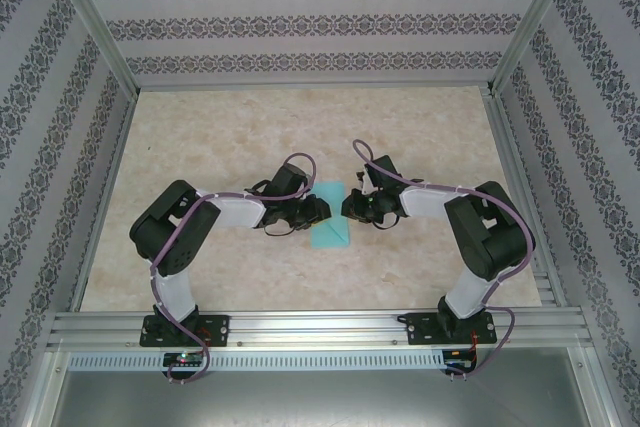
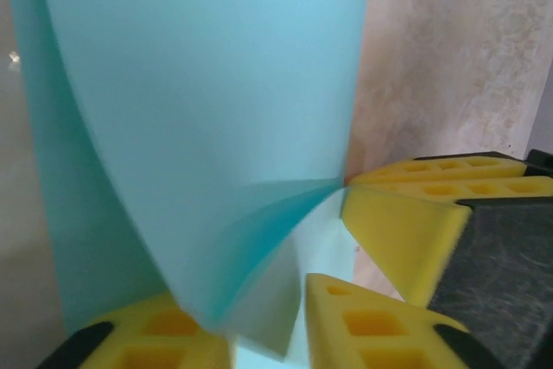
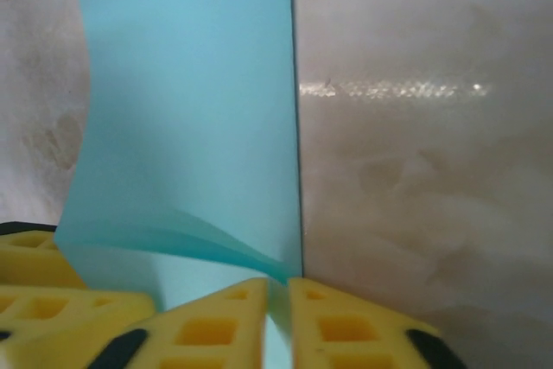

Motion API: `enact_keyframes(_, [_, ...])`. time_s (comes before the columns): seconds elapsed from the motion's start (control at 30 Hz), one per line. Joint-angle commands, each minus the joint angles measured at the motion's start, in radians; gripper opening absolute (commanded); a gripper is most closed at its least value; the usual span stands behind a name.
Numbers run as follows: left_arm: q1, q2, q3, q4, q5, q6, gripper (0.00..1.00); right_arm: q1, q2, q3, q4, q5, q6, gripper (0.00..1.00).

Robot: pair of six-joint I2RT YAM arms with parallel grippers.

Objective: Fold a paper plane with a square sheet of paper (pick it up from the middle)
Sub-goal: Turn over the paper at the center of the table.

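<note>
Top view: both arms reach inward and meet at mid-table (image 1: 250,127), left gripper (image 1: 320,213) and right gripper (image 1: 350,209) facing each other with the square sheet of paper (image 1: 332,232) between them. From above the sheet reads as a folded, narrow turquoise shape. Its long axis runs near to far, tilted a little so the far end leans left; the near end is the wider one. The wrist cameras add what the overhead misses. Left wrist: an upper layer of the paper (image 2: 216,84) curls up off the lower one, the curve pinching in to a point against a yellow finger (image 2: 406,222) of the right gripper. The left gripper (image 2: 270,317) has its yellow fingers a little apart with paper layers running into the gap; cannot tell whether the pads bite. Right wrist: the paper (image 3: 190,110) shows one straight right edge and a lifted flap, and the right gripper (image 3: 278,287) has its fingers nearly together, at the paper's right edge. A left-gripper finger (image 3: 52,283) sits at the left. No writing is legible anywhere.
</note>
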Motion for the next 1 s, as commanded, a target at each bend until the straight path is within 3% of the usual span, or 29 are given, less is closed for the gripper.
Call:
enact_keyframes(0.0, [-0.004,0.001,0.029,0.039,0.0,0.01,0.19,-0.017,-0.075,-0.011,0.011,-0.004,-0.006,0.26])
enact_keyframes(0.07, [-0.004,-0.007,0.032,0.026,-0.009,0.029,0.14,-0.03,-0.127,-0.015,-0.008,0.033,-0.013,0.38])
enact_keyframes(0.23, [-0.004,-0.076,0.066,-0.111,-0.069,0.134,0.06,-0.079,-0.256,-0.046,-0.042,0.125,-0.023,0.56])
enact_keyframes(0.4, [-0.008,-0.209,0.161,-0.413,-0.198,0.317,0.05,-0.118,-0.377,-0.078,-0.085,0.229,-0.045,0.74])
enact_keyframes(0.57, [-0.02,-0.303,0.322,-0.776,-0.44,0.489,0.04,-0.136,-0.469,-0.1,-0.108,0.303,-0.06,0.98])
enact_keyframes(0.77, [-0.043,-0.303,0.456,-0.963,-0.679,0.598,0.05,-0.156,-0.514,-0.121,-0.117,0.355,-0.047,0.98])
enact_keyframes(0.97, [-0.118,-0.142,0.556,-1.042,-0.987,0.635,0.05,-0.186,-0.521,-0.132,-0.127,0.361,-0.017,0.98])
